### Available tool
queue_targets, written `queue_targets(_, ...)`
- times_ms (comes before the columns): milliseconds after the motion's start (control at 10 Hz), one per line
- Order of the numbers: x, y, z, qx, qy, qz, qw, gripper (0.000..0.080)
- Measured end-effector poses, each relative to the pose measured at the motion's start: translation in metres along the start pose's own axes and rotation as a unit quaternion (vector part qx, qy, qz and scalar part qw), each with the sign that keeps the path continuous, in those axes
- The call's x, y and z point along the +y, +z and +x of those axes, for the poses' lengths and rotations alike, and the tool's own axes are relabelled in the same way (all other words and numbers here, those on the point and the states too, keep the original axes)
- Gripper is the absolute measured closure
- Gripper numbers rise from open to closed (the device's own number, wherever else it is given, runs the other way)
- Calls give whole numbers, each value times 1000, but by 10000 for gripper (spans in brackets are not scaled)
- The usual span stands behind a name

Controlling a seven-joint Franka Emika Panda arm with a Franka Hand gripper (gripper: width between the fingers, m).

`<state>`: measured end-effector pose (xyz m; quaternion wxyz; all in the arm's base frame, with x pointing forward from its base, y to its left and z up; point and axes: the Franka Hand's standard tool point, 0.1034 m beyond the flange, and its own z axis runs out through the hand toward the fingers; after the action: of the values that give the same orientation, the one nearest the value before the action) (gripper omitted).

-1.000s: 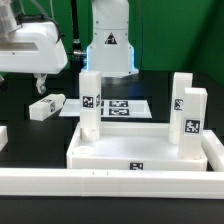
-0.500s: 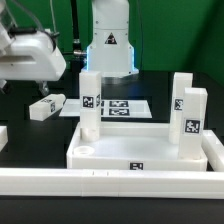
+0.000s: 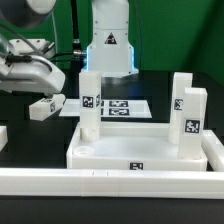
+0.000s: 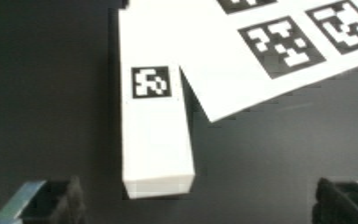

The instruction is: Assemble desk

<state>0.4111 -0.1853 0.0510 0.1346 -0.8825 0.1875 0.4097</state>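
Observation:
The white desk top (image 3: 150, 150) lies in the middle, with three tagged square legs standing in its corners: one at the exterior view's left (image 3: 90, 102) and two at its right (image 3: 192, 118). A fourth leg (image 3: 46, 107) lies loose on the black table left of the top. It also shows in the wrist view (image 4: 158, 100) as a long white block with one tag. My gripper (image 3: 38, 88) hovers just above this leg. In the wrist view the gripper (image 4: 194, 203) is open and empty, its dark fingers (image 4: 43, 200) wide apart, with the leg's end between them below.
The marker board (image 3: 122, 105) lies behind the desk top and shows beside the loose leg in the wrist view (image 4: 291, 45). Long white border rails run along the front (image 3: 100, 182) and right (image 3: 214, 150). A white piece (image 3: 3, 136) sits at the left edge.
The arm has turned and shifted toward the exterior view's right and down, closer over the loose leg. The desk parts have not moved.

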Motion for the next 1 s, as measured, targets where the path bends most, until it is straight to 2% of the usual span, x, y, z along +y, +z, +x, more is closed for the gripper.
queue_targets(100,1,1,4,9,0,-4,1000,150)
queue_targets(400,7,25,6,-9,18,-8,1000,150)
queue_targets(500,6,29,7,-12,20,-9,1000,150)
queue_targets(700,6,27,8,-13,18,-9,1000,150)
queue_targets(900,10,33,1,-62,23,-7,998,150)
queue_targets(1000,13,33,7,-69,25,-9,997,150)
